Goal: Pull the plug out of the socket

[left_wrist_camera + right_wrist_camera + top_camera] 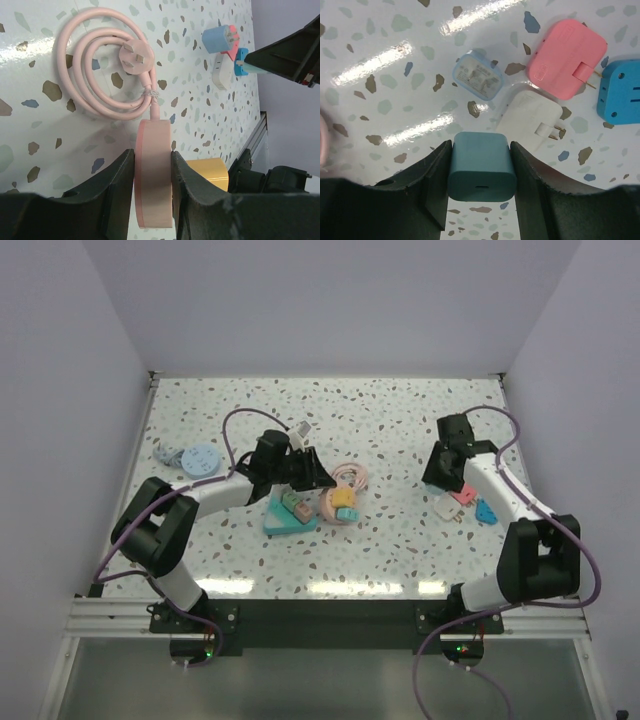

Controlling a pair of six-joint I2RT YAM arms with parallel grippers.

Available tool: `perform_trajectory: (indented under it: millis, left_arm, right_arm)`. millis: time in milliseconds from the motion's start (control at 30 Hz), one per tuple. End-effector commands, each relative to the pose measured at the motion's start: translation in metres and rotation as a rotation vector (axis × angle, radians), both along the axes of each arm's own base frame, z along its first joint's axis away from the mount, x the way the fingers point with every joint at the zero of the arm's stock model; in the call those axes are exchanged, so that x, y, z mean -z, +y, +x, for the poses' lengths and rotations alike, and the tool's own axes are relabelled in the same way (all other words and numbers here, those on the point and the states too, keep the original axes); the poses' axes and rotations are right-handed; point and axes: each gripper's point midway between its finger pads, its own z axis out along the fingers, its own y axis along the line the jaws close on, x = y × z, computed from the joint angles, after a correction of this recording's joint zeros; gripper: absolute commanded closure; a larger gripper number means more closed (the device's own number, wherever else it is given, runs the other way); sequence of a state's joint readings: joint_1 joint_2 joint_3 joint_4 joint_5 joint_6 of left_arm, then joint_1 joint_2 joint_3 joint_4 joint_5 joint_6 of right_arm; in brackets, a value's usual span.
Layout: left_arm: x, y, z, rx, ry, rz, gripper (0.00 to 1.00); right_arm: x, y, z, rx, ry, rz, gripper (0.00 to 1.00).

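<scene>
1. Socket: pink socket, round, flat body, seen edge-on from the left wrist. Its pink cord leaves the rim and lies coiled on the table, ending in a 3-pin head. Pos.: approx. centre of the table, nearer the near edge.
2. Plug, seated: yellow plug, boxy, sits against one face of the socket.
3. Plug, free: teal plug, rounded block w/ one small slot in the end face. Pos.: near the right edge of the table, well apart from the socket.
4. Left fingers: closed tight on the socket rim, one pad per side.
5. Right fingers: part-closed, both pads touching the sides of the teal plug, i.e. gripping it.
6. Beside the teal plug, on the table: pink adapter, white adapter, blue adapter. The white one touches the pink one.
</scene>
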State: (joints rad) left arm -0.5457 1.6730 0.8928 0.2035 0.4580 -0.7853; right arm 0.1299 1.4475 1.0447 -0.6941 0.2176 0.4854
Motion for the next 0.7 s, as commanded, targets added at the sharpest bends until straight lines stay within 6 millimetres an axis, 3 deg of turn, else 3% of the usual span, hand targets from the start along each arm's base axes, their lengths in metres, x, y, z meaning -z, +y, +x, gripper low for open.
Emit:
perform_trajectory:
  millis: [0,67,200,367,433,567,667]
  left_arm:
    - [-0.045,-0.015,0.014,0.029,-0.099,-0.103,1.00]
    - [-0.044,-0.015,0.013,0.029,-0.101,-0.103,1.00]
    - [-0.042,-0.014,0.013,0.030,-0.095,-0.102,1.00]
    - [-0.041,-0.014,0.013,0.028,-0.093,-0.101,1.00]
    - [-0.040,-0.014,0.013,0.027,-0.090,-0.102,1.00]
    - [-0.041,-0.013,0.014,0.019,-0.093,-0.107,1.00]
    - [-0.040,-0.014,0.014,0.017,-0.091,-0.109,1.00]
  right_arm:
    - [0.005,-0.019,-0.002,0.045,0.024,-0.080,0.63]
    - [0.005,-0.022,0.000,0.061,0.015,-0.089,0.53]
    - [-0.003,-0.022,0.007,0.060,-0.011,-0.091,0.47]
    - [-0.013,-0.022,0.011,0.055,-0.046,-0.089,0.27]
    - [-0.018,-0.022,0.011,0.057,-0.055,-0.087,0.25]
    - [-0.046,0.012,0.021,-0.068,-0.188,0.073,0.30]
    - [-0.064,0.074,0.012,-0.286,-0.241,0.310,0.30]
